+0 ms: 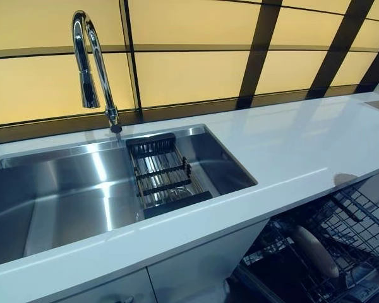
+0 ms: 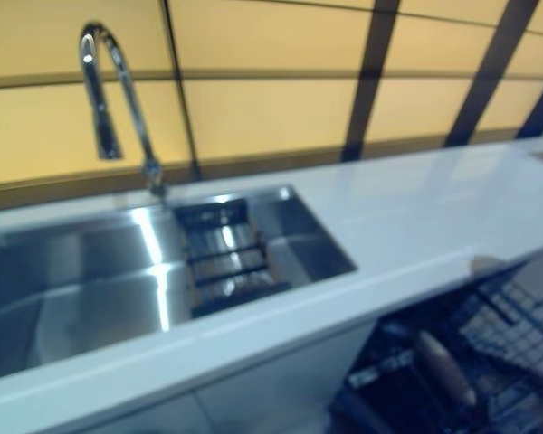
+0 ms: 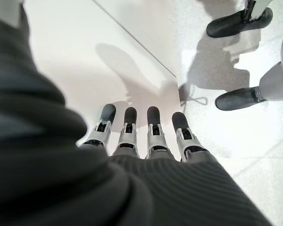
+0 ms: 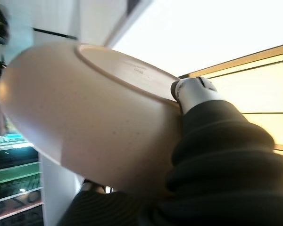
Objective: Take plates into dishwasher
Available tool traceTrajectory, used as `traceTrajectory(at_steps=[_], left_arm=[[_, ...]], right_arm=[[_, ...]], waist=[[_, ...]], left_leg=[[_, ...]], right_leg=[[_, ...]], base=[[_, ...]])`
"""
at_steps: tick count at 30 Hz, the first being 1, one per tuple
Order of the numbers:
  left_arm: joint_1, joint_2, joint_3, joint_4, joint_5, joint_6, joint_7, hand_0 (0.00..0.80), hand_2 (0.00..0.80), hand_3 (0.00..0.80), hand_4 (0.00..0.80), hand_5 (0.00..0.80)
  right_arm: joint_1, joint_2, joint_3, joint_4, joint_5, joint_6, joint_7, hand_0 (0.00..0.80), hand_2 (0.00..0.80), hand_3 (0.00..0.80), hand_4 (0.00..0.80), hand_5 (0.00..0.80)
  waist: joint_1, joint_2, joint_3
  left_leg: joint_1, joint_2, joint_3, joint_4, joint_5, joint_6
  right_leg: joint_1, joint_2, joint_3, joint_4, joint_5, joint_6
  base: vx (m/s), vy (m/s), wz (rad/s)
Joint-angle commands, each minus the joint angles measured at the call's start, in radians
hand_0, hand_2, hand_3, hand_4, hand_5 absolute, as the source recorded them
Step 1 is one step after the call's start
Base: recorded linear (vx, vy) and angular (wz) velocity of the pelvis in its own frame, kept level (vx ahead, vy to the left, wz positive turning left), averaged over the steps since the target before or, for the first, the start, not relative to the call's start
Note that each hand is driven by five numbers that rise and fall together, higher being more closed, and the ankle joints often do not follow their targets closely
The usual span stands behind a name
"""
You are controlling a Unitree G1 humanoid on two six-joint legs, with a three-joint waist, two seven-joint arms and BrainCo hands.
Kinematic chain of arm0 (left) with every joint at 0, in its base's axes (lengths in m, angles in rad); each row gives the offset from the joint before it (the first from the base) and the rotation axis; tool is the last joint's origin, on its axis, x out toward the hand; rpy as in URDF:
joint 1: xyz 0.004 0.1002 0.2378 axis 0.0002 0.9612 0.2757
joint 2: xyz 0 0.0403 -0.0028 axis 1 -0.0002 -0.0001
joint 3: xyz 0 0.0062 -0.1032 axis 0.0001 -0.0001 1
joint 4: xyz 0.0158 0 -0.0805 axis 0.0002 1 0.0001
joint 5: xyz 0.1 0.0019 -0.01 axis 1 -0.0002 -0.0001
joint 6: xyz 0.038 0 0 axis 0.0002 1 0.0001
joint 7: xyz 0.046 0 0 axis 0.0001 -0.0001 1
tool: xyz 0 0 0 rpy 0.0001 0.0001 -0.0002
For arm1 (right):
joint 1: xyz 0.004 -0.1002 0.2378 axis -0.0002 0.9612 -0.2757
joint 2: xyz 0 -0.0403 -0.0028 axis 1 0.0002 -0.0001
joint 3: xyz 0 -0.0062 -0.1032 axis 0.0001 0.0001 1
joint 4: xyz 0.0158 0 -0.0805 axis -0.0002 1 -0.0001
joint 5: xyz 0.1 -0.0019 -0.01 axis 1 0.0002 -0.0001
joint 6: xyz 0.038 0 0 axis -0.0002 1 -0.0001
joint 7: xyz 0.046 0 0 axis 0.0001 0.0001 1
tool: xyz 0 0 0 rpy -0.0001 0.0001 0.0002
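A beige speckled plate (image 4: 85, 122) fills the right wrist view with its underside toward the camera. My right hand (image 4: 198, 94) is shut on it, one fingertip lying against the plate's foot ring. In the eye views a beige plate (image 1: 316, 251) shows edge-on over the dark wire rack (image 1: 360, 227) of the open dishwasher at the lower right; the right hand itself is hidden there. My left hand (image 3: 151, 136) appears only in its wrist view, fingers straight and holding nothing, hanging beside a white cabinet front (image 3: 85, 61) above the floor.
A steel sink (image 1: 63, 189) with a tall chrome faucet (image 1: 91, 63) and a black drainer rack (image 1: 161, 173) sits in the white countertop (image 1: 303, 145). My own dark feet (image 3: 238, 23) (image 3: 240, 98) stand on the floor near my left hand.
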Motion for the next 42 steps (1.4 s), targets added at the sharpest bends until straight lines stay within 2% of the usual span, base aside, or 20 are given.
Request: traceTrajectory(at_steps=[1, 6, 12, 16, 27, 33, 38, 42], left_arm=[[-0.069, 0.049, 0.002, 0.011, 0.037, -0.01, -0.009, 0.0, 0.0, 0.0, 0.0, 0.0], [-0.08, 0.058, -0.001, 0.004, 0.036, -0.004, -0.03, 0.0, 0.0, 0.0, 0.0, 0.0], [-0.075, 0.049, 0.002, -0.01, 0.057, 0.002, -0.029, 0.0, 0.0, 0.0, 0.0, 0.0], [-0.07, 0.054, -0.004, -0.021, 0.062, -0.008, -0.041, 0.0, 0.0, 0.0, 0.0, 0.0], [-0.094, 0.06, -0.011, -0.058, 0.031, -0.027, -0.025, 0.0, 0.0, 0.0, 0.0, 0.0], [-0.108, 0.056, -0.014, -0.069, 0.023, -0.035, -0.026, 0.0, 0.0, 0.0, 0.0, 0.0], [-0.125, 0.045, -0.039, -0.091, -0.006, -0.034, -0.02, 0.0, 0.0, 0.0, 0.0, 0.0], [-0.13, 0.033, -0.051, -0.11, -0.02, -0.028, -0.016, 0.0, 0.0, 0.0, 0.0, 0.0]], right_arm=[[-0.026, 0.045, -0.119, 0.029, 0.086, -0.037, 0.009, 0.8, 0.8, 0.8, 0.8, 0.8], [-0.03, 0.124, -0.086, -0.027, 0.146, 0.002, 0.106, 0.8, 0.8, 0.8, 0.8, 0.8], [-0.029, 0.214, -0.063, -0.075, 0.128, 0.016, 0.133, 0.8, 0.8, 0.8, 0.8, 0.8], [-0.048, 0.291, -0.026, -0.128, 0.104, 0.041, 0.117, 0.8, 0.8, 0.8, 0.8, 0.8], [-0.16, 0.371, 0.096, -0.179, 0.036, 0.104, 0.13, 0.8, 0.8, 0.8, 0.8, 0.8], [-0.18, 0.405, 0.128, -0.195, -0.006, 0.094, 0.076, 0.8, 0.8, 0.8, 0.8, 0.8], [-0.234, 0.405, 0.165, -0.209, -0.083, 0.065, -0.012, 0.8, 0.8, 0.8, 0.8, 0.8], [-0.293, 0.397, 0.203, -0.219, -0.138, 0.068, -0.057, 0.8, 0.8, 0.8, 0.8, 0.8]], waist=[[0.024, -0.022, 0.009], [0.015, -0.017, 0.016], [0.009, -0.009, 0.031], [0.004, 0.012, 0.064], [-0.019, 0.063, 0.147], [-0.028, 0.089, 0.177], [-0.032, 0.13, 0.208], [-0.031, 0.163, 0.228]], left_leg=[[0.039, -0.03, 0.018, 0.005, -0.09, 0.046], [0.04, -0.029, 0.033, 0.005, -0.095, 0.051], [0.037, -0.026, 0.049, 0.005, -0.097, 0.057], [0.023, -0.03, 0.056, 0.005, -0.092, 0.062], [-0.018, -0.028, 0.07, 0.005, -0.078, 0.053], [-0.031, -0.027, 0.074, 0.006, -0.073, 0.048], [-0.046, -0.029, 0.079, 0.013, -0.074, 0.046], [-0.059, -0.033, 0.075, 0.015, -0.069, 0.043]], right_leg=[[0.025, 0.037, -0.05, 0.003, -0.009, 0.086], [0.019, 0.034, -0.058, 0.003, -0.006, 0.087], [0.008, 0.033, -0.068, 0.003, -0.003, 0.086], [-0.017, 0.03, -0.073, 0.011, -0.003, 0.084], [-0.075, 0.019, -0.101, 0.034, -0.013, 0.074], [-0.092, 0.013, -0.111, 0.037, -0.014, 0.072], [-0.11, 0.006, -0.119, 0.039, -0.019, 0.07], [-0.122, 0.001, -0.122, 0.039, -0.022, 0.068]], base=[[-0.038, -0.064, -0.06], [-0.024, -0.076, -0.13], [-0.026, -0.122, -0.06], [-0.067, -0.126, -0.14], [-0.081, -0.074, -0.14], [-0.056, -0.021, -0.09], [-0.046, -0.003, -0.04], [-0.026, 0.006, 0.0]])
